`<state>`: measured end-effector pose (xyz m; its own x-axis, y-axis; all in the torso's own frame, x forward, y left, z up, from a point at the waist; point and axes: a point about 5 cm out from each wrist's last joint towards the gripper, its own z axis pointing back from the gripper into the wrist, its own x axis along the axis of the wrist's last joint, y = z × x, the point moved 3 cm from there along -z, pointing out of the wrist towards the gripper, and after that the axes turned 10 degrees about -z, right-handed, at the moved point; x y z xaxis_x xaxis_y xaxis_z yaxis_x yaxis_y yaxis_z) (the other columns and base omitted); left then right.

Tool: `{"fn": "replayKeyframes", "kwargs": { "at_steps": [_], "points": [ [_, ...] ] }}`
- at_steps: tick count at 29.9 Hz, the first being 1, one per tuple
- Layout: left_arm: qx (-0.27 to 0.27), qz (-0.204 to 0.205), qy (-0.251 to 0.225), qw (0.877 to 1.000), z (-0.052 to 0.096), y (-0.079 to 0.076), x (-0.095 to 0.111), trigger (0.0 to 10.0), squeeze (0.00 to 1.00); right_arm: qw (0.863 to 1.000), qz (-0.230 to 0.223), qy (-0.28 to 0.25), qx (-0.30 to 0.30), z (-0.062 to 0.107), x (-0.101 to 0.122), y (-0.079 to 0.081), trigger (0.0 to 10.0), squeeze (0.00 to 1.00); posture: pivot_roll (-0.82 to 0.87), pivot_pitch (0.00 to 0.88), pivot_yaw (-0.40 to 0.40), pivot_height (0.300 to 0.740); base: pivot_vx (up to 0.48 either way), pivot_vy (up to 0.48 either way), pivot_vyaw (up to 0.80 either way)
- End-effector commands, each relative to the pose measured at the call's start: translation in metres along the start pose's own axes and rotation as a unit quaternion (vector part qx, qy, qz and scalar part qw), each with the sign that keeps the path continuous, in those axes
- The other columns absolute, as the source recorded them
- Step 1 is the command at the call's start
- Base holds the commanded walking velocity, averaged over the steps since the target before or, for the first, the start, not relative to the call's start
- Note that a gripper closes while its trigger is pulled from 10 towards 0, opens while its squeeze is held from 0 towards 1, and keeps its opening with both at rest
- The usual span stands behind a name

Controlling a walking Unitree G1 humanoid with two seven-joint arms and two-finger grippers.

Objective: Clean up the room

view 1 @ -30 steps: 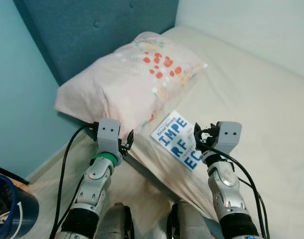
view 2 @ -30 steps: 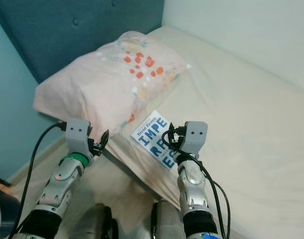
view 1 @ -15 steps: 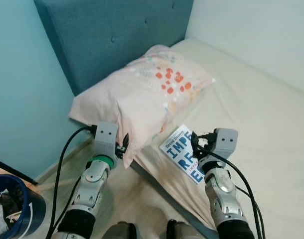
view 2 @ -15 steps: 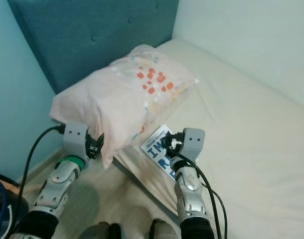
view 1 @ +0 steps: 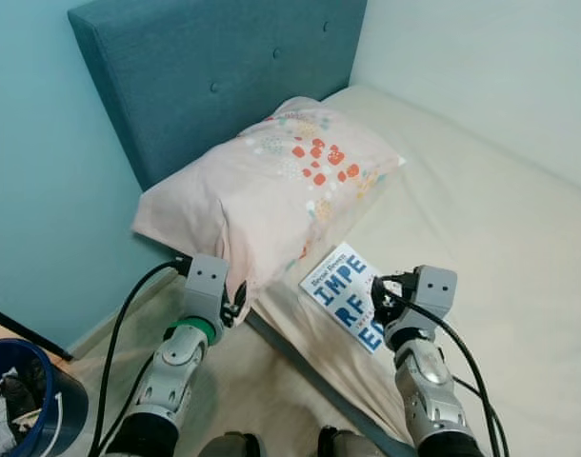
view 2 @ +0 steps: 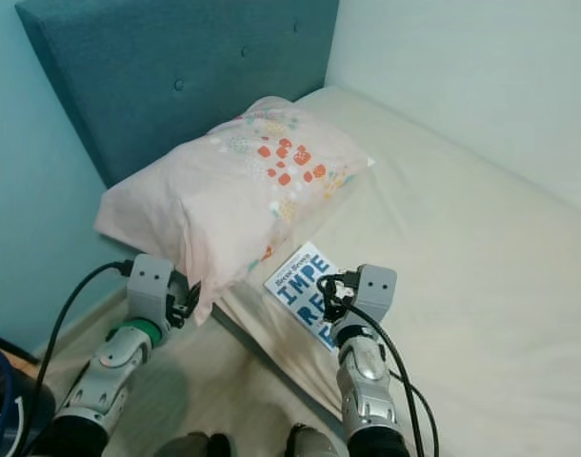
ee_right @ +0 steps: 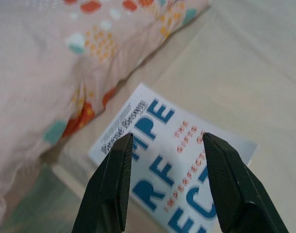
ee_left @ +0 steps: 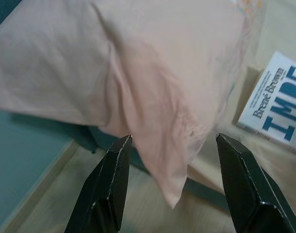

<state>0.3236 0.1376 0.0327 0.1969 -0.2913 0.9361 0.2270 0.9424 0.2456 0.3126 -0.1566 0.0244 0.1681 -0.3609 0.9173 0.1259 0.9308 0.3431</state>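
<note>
A pink pillow with orange and teal spots lies at the head of the cream bed. Its near corner droops over the bed's edge. My left gripper is open just below that corner; in the left wrist view the pillow corner hangs between the open fingers without being held. A white book with blue letters lies flat on the bed beside the pillow. My right gripper hovers open over the book's near end, and the right wrist view shows the book under the open gripper.
A dark teal padded headboard stands behind the pillow, against a light blue wall. A blue bin with rubbish stands on the floor at the lower left. A strip of pale floor runs between the bed and my legs.
The camera has drawn back and tilted up, so more headboard and the bin show. The pillow's near corner now hangs lower by the left gripper. Both grippers stay open.
</note>
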Motion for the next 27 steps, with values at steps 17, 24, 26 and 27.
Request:
{"fn": "replayKeyframes", "kwargs": {
  "at_steps": [17, 24, 26, 27],
  "points": [
    [-0.016, -0.006, 0.021, 1.000, -0.006, -0.008, -0.010, 10.0, 0.00, 0.999, 0.020, 0.027, -0.031, 0.008, -0.018, -0.022, 10.0, 0.00, 0.04, 0.031, 0.052, 0.735, 0.000, 0.000, 0.00],
    [-0.011, 0.001, 0.023, 1.000, -0.009, -0.008, -0.008, 10.0, 0.00, 0.997, 0.003, 0.045, -0.059, 0.009, -0.026, -0.027, 10.0, 0.00, 0.01, 0.043, 0.082, 0.735, 0.000, 0.000, 0.00],
    [-0.015, 0.003, 0.026, 1.000, -0.009, -0.010, -0.010, 10.0, 0.00, 0.997, 0.006, 0.047, -0.061, 0.011, -0.027, -0.028, 10.0, 0.00, 0.01, 0.052, 0.075, 0.735, 0.000, 0.000, 0.00],
    [-0.019, 0.001, 0.026, 0.999, -0.008, -0.014, -0.011, 10.0, 0.00, 0.997, 0.010, 0.049, -0.062, 0.012, -0.028, -0.029, 10.0, 0.00, 0.01, 0.054, 0.071, 0.735, 0.000, 0.000, 0.00]
  ]
}}
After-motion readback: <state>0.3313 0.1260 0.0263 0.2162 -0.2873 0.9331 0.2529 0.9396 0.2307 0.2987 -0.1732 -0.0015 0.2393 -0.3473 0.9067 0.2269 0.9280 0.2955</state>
